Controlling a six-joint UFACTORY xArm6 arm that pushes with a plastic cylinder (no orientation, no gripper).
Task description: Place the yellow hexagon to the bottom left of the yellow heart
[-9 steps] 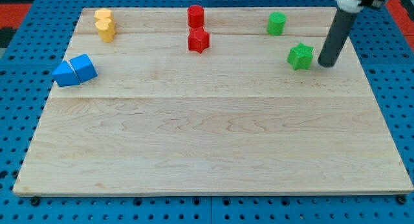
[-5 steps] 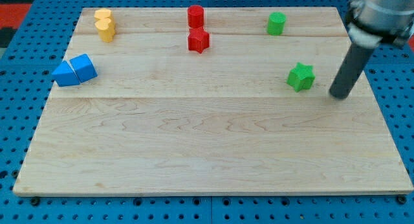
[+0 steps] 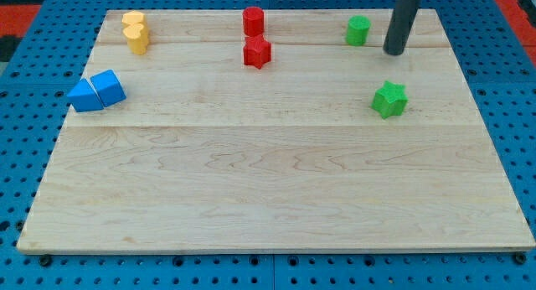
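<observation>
Contents of table [image 3: 268, 206], listed from the left edge to the right edge.

1. 2 blue blocks [image 3: 97, 91], angular, touching, near the left edge, upper half.
2. Yellow hexagon [image 3: 138, 39] and yellow heart [image 3: 132, 22], near the top left corner. The 2 touch or nearly touch, and their shapes are too small to be sure of. I take the piece nearer the top edge for the hexagon and the one just below it for the heart.
3. Red cylinder [image 3: 253, 21] at the top edge, centre, with the red star [image 3: 257, 52] just below it, touching or nearly touching.
4. Green cylinder [image 3: 358, 30] near the top edge, right of centre.
5. My tip [image 3: 393, 52], just right of the green cylinder, touching nothing. No jaws fitted, so nothing to open or close.
6. Green star [image 3: 389, 99], below my tip, apart.

Risks: my tip is well apart from the yellow pair. A straight run along the top edge would strike the green cylinder and both red blocks. A push on the hexagon may drag the heart along, since they sit so close. The left edge is near.

Open room: the whole lower half is bare. A detour through it looks safest.
</observation>
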